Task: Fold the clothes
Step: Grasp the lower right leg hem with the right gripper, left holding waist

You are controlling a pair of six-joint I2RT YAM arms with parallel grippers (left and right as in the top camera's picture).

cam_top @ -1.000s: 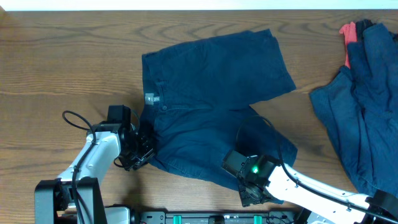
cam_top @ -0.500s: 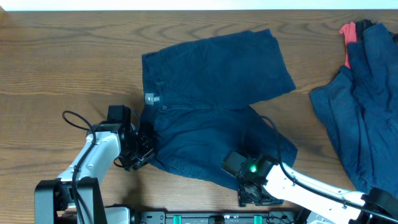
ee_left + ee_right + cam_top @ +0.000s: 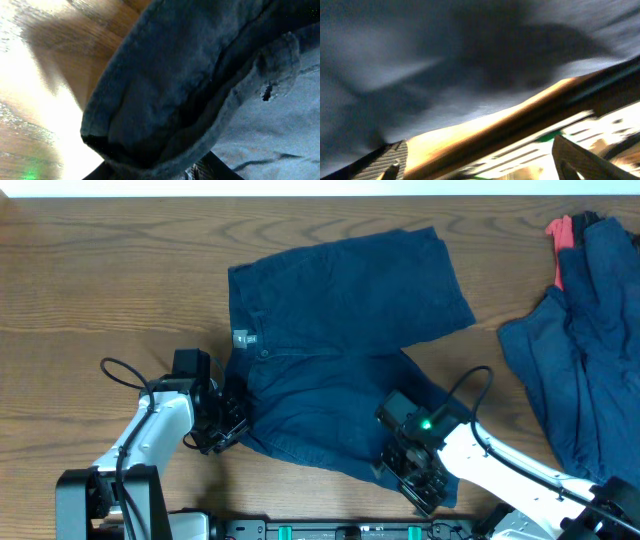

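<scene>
The clothes are dark navy. A pair of wide-legged shorts [image 3: 340,330] lies spread flat in the middle of the table. My left gripper [image 3: 231,423] is part open at the shorts' waistband corner at their near left. In the left wrist view a thick fold of the shorts [image 3: 190,85] fills the frame above the left gripper [image 3: 165,172]. My right gripper [image 3: 420,478] stands open over the near leg hem by the table's front edge. In the right wrist view the right gripper [image 3: 480,165] has nothing between its fingertips [image 3: 390,157], with blurred navy cloth [image 3: 445,60] beyond.
A heap of more navy garments [image 3: 585,350] lies at the right edge, with a coral-red piece [image 3: 560,235] at its far end. Bare wooden table [image 3: 110,290] shows to the left. The table's front edge [image 3: 520,107] runs just past the right gripper.
The right gripper's jaws have spread wide, and it has turned in place over the near leg. The left arm and the shorts have not moved.
</scene>
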